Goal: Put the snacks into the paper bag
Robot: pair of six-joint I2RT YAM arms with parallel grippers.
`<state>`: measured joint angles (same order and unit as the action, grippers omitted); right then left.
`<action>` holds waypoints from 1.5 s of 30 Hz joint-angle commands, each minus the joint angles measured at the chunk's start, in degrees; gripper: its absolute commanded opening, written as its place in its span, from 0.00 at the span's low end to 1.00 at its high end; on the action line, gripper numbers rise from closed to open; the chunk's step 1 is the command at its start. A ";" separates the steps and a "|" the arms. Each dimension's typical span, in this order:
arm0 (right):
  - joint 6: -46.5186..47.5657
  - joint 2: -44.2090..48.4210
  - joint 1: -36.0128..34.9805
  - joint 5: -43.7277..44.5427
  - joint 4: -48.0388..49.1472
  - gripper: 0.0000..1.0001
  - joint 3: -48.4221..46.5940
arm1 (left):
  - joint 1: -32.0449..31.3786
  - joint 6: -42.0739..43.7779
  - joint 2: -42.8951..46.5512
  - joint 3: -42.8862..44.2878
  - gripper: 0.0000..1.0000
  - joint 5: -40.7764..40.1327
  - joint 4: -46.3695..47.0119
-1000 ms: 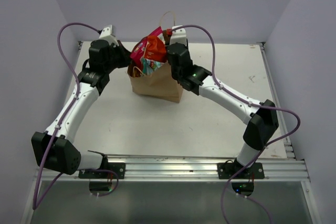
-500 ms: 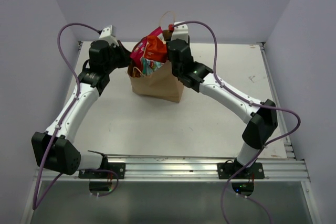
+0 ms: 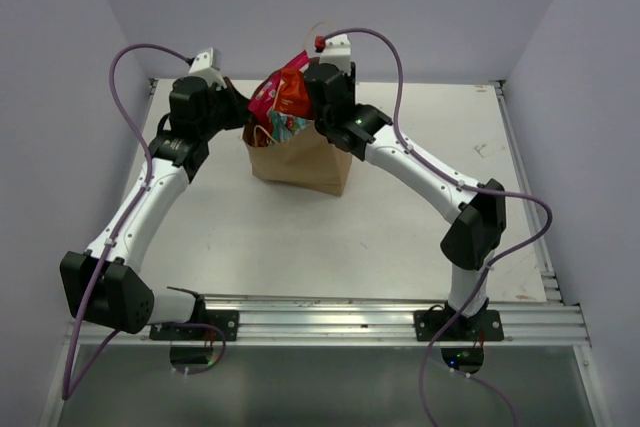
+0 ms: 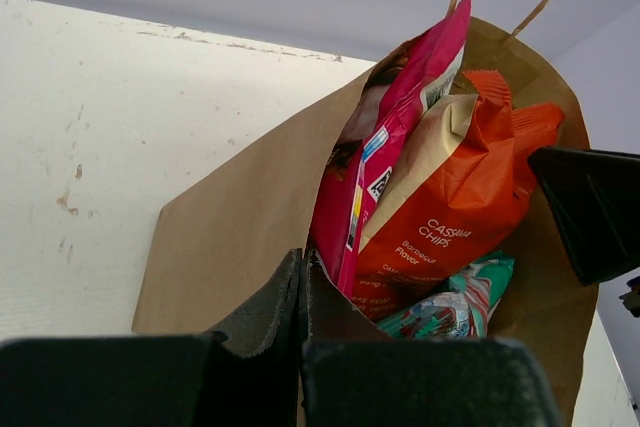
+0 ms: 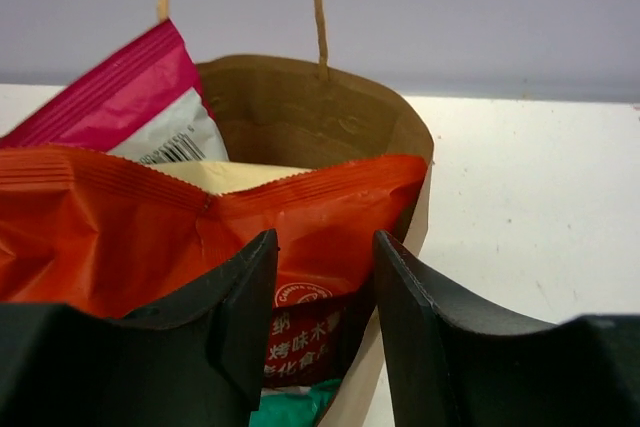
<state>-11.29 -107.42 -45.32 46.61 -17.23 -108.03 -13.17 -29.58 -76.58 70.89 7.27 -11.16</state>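
Chip bag [image 5: 150, 217] in paper bag [image 5: 300, 107] lies just beyond spread right claw [image 5: 322, 257].

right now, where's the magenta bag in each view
top external: magenta bag upper centre, sticking out of the paper bag on its left side.
left wrist: centre, tall and slanted.
right wrist: upper left.
shared landmark: the red-orange chip bag right beside it.
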 commanded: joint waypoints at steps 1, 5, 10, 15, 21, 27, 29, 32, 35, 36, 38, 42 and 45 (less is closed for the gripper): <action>-6.63 0.80 0.23 6.12 -7.98 0.48 -3.85 | -0.01 -0.30 1.61 -0.32 0.00 -0.76 2.19; -12.78 0.19 -0.29 10.07 -14.91 0.51 -8.42 | -0.01 -0.74 2.04 -1.19 0.00 -0.42 2.81; -17.09 -4.28 -3.02 17.46 -20.90 0.51 -18.61 | -0.01 -0.92 2.22 -1.72 0.00 -0.23 2.72; -23.15 -9.38 -3.63 15.62 -30.04 0.50 -27.22 | -0.10 -0.65 3.80 -1.99 0.00 -0.85 1.84; -31.49 -11.67 -3.72 15.71 -36.46 0.48 -26.54 | -0.01 0.32 5.21 -2.16 0.00 -1.38 0.09; -36.34 -11.59 -4.25 14.74 -41.12 0.48 -24.34 | -0.01 0.58 5.91 -3.13 0.00 -0.59 0.00; -36.70 -11.33 -4.51 15.00 -41.30 0.48 -24.16 | -0.01 0.58 6.00 -3.39 0.00 0.02 0.00; -36.79 -10.45 -5.57 16.40 -41.39 0.48 -24.16 | -0.01 0.58 6.09 -3.83 0.00 0.82 0.35; -38.45 -9.74 -5.83 17.02 -42.35 0.48 -23.29 | -0.01 0.58 6.17 -4.01 0.00 1.61 0.70; -38.63 -9.74 -5.92 16.85 -42.62 0.47 -23.02 | -0.01 0.58 6.26 -4.01 0.00 1.78 0.70; -39.59 -9.74 -6.09 17.02 -43.85 0.47 -23.19 | -0.01 0.58 6.53 -4.18 0.00 2.05 0.79; -36.97 -8.69 -8.73 20.36 -41.75 0.47 -24.95 | -0.01 0.40 6.70 -5.15 0.00 2.66 1.31; -35.38 -8.34 -9.26 20.89 -40.68 0.47 -26.53 | -0.01 0.05 6.53 -5.33 0.00 3.72 1.93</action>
<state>-46.52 -119.28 -52.90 64.95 -57.91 -132.00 -13.21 -29.41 -71.22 66.24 9.13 -11.38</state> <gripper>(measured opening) 0.469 0.006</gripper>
